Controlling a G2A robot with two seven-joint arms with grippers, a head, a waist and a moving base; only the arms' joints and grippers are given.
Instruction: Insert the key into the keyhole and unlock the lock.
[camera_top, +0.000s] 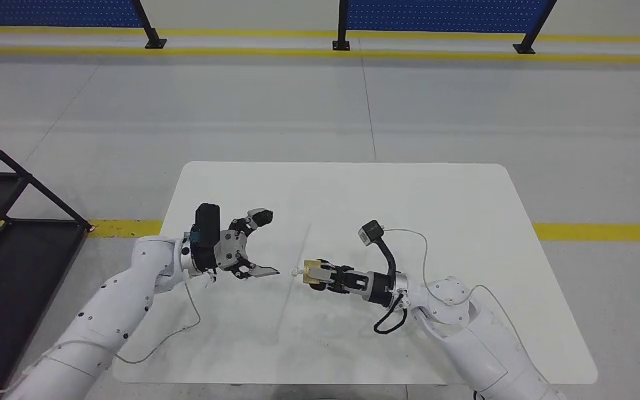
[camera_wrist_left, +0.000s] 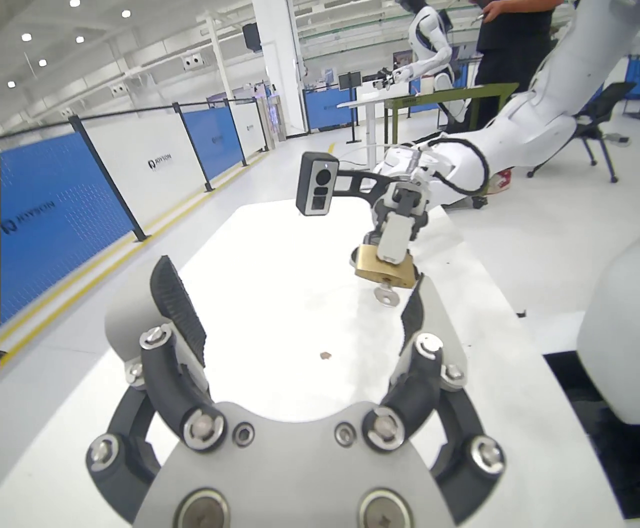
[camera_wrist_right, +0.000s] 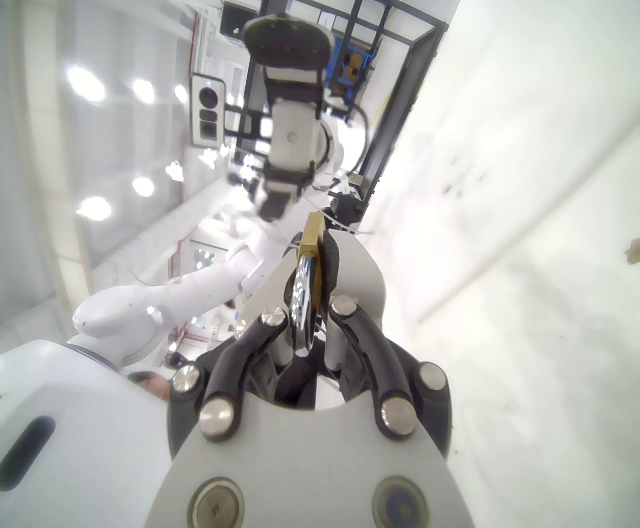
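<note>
Left gripper (camera_top: 265, 243): released, fingers (camera_wrist_left: 175, 300) spread wide with nothing between them; it hangs over the table's (camera_top: 450, 220) left middle, pointing at the lock.
Right gripper (camera_top: 318, 273): clenched on the lock, one pad on each flat side of the brass body; it points toward the left gripper.
Lock (camera_wrist_left: 382, 272): brass padlock, held off the table near its front middle. The shackle (camera_wrist_right: 302, 295) runs back between the right gripper's fingers. From the right wrist view I cannot tell if the shackle is latched.
Key (camera_wrist_left: 387, 296): silver, its blade in the keyhole at the lock's base. The round head sticks out toward the left gripper. No gripper touches it.
Gap: in the top view the key's head (camera_top: 297, 271) lies near the left gripper's lower fingertip but apart from it.
Table: white, with a small brown speck (camera_wrist_left: 326, 355) on it below the left gripper.
</note>
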